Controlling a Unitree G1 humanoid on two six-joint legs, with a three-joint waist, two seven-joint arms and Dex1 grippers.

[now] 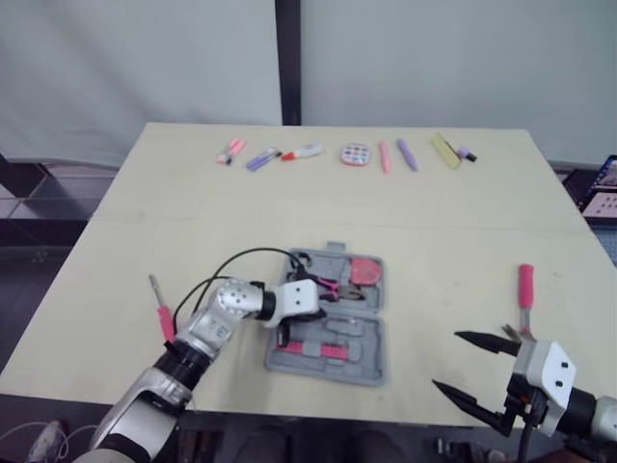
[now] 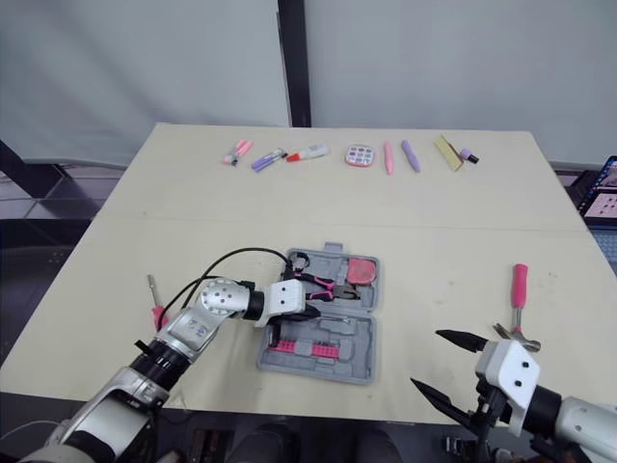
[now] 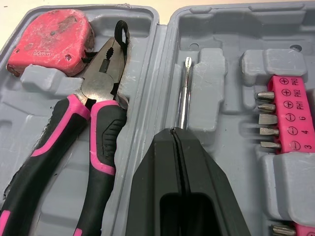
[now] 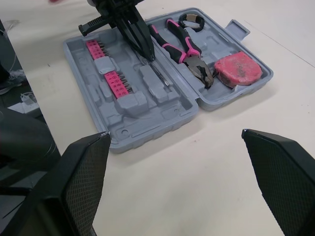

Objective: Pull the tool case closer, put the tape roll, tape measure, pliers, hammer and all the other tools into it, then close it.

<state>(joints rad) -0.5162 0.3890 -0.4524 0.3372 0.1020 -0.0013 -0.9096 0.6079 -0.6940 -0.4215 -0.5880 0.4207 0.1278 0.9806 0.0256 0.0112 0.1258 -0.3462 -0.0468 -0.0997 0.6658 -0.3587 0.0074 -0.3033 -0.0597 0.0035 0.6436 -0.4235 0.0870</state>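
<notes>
The grey tool case lies open near the table's front edge. In its far half rest a red tape measure, pink-and-black pliers and a black tape roll. Pink bit holders sit in the near half. My left gripper is inside the case, shut on a thin screwdriver shaft that lies in a moulded slot. Over the front right of the table my right gripper stands open and holds nothing. A pink-handled hammer lies on the table just beyond it.
A pink-handled screwdriver lies on the table left of my left arm. Several small markers and stationery items line the table's far edge. Bare tabletop stretches between that row and the case.
</notes>
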